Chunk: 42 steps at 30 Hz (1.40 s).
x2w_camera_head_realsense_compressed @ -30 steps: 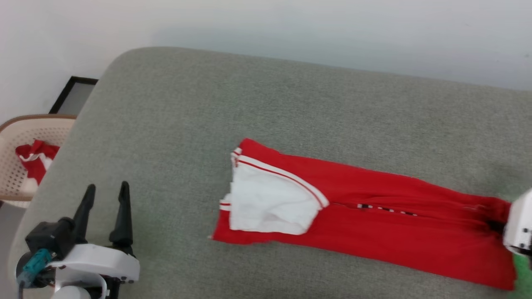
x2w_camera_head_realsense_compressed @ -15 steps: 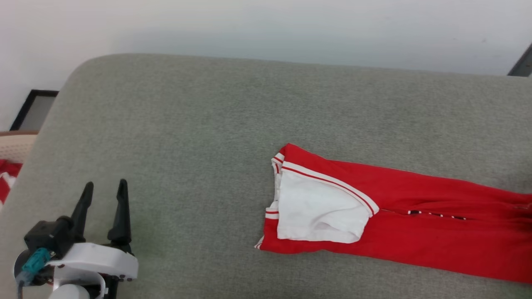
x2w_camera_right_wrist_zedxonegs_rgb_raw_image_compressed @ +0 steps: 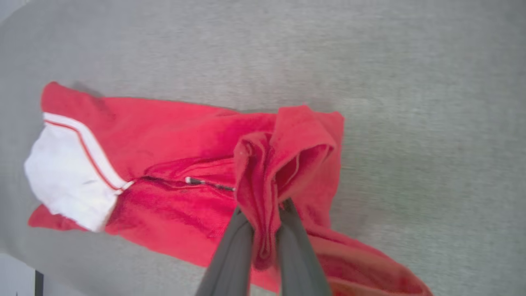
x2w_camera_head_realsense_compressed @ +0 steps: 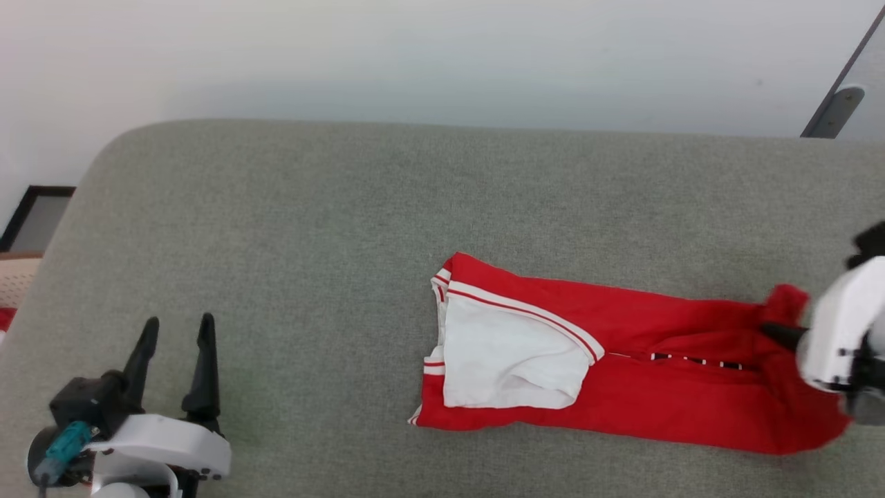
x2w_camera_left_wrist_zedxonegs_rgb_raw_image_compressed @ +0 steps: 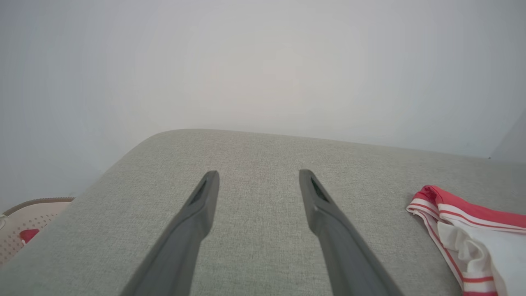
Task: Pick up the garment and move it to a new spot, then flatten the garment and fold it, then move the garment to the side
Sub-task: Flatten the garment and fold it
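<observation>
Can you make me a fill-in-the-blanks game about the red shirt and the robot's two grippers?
1. The shirt lies on a cushion whose colour is ____.
2. The sleeve folded on top of the shirt is ____.
3. The right gripper is ____ on the shirt's bunched-up end.
4. The left gripper is ____ and holds nothing.

Missing words: gray, white, shut, open.

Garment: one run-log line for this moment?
garment: folded into long strip on grey cushion | right gripper: shut on garment's bunched end | left gripper: open, apart from garment
</observation>
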Tool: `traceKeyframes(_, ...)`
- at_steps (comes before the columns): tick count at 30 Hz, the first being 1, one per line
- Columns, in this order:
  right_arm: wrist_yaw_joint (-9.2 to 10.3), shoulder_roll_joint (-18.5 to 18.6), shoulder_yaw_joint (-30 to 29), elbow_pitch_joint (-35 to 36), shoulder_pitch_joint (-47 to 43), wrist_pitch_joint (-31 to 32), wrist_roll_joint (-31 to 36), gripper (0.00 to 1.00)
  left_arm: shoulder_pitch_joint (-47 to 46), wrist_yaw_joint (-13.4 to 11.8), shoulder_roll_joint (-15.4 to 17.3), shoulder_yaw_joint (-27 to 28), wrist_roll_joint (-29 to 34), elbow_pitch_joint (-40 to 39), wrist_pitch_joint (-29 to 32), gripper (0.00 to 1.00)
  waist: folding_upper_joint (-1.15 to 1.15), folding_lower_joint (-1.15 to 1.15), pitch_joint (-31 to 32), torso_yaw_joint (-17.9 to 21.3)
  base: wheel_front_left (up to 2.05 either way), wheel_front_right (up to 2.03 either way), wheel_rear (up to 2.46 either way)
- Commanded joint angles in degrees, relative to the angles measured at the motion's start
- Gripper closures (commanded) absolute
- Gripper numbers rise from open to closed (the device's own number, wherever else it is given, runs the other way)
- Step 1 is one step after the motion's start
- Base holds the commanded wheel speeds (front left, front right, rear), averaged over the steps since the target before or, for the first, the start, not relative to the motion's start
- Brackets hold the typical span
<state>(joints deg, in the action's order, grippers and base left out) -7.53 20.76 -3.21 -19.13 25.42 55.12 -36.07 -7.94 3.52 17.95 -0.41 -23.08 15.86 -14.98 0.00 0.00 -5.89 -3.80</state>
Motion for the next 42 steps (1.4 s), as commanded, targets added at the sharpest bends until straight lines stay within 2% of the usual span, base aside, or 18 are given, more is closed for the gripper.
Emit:
traceKeyframes(1,0.09,-1.3,1.0,1.8,-0.9,0.5,-0.9,1.0,0.2,0.2,-0.4,0.0,0.7,0.3,-0.2,0.0,0.0,0.0,0.8,-0.2,0.0,0.0,0.0)
traceKeyframes(8,0.09,-9.2,6.7,7.9,0.0,1.3,-1.6,1.0,-1.3,0.9,-1.5,-1.4,1.9,1.8,-0.2,0.0,0.0,0.0,1.8,-2.1,0.0,0.0,0.0)
traceKeyframes(14,0.09,-15.0,12.1,4.7,3.1,-1.3,-0.2,1.0,-3.5,1.5,-2.7,-3.2,3.0,3.7,-0.2,0.0,0.0,0.0,2.0,-4.6,0.0,0.0,0.0)
traceKeyframes(22,0.09,-17.4,17.3,-5.1,8.2,-8.1,1.9,1.0,-7.0,2.5,-4.3,-5.4,4.2,6.2,-0.2,0.0,0.0,0.0,1.1,-8.7,0.0,0.0,0.0)
traceKeyframes(29,0.09,-17.8,20.8,-15.4,12.5,-15.3,3.5,1.0,-8.8,3.2,-5.4,-5.2,4.5,7.7,-0.2,0.0,0.0,0.0,0.3,-10.3,0.0,0.0,0.0)
traceKeyframes(30,0.09,-17.8,21.6,-16.5,13.0,-16.1,3.7,0.75,-8.9,3.2,-5.4,-5.1,4.6,7.9,-0.2,0.0,0.0,0.0,0.3,-10.3,0.0,0.0,0.0)
traceKeyframes(31,0.09,-17.8,21.7,-17.8,13.1,-16.7,2.7,0.54,-8.9,3.3,-5.4,-5.0,4.6,8.0,-0.2,0.0,0.0,0.0,0.2,-10.3,0.0,0.0,0.0)
traceKeyframes(32,0.09,-17.8,22.4,-18.5,13.4,-17.1,1.7,0.0,-8.9,3.4,-5.5,-4.8,4.6,8.1,-0.2,0.0,0.0,0.0,0.2,-10.2,0.0,0.0,0.0)
traceKeyframes(36,0.09,-17.8,25.2,-19.6,14.8,-17.8,-1.2,0.0,-8.3,3.6,-5.1,-3.6,4.7,8.3,-0.2,0.0,0.0,0.0,0.5,-9.1,0.0,0.0,0.0)
traceKeyframes(42,0.09,-15.8,27.6,-15.7,14.9,-19.7,-4.5,0.0,-6.9,3.7,-4.5,-2.0,5.3,8.0,-0.2,0.0,0.0,0.0,1.3,-6.5,0.0,0.0,0.0)
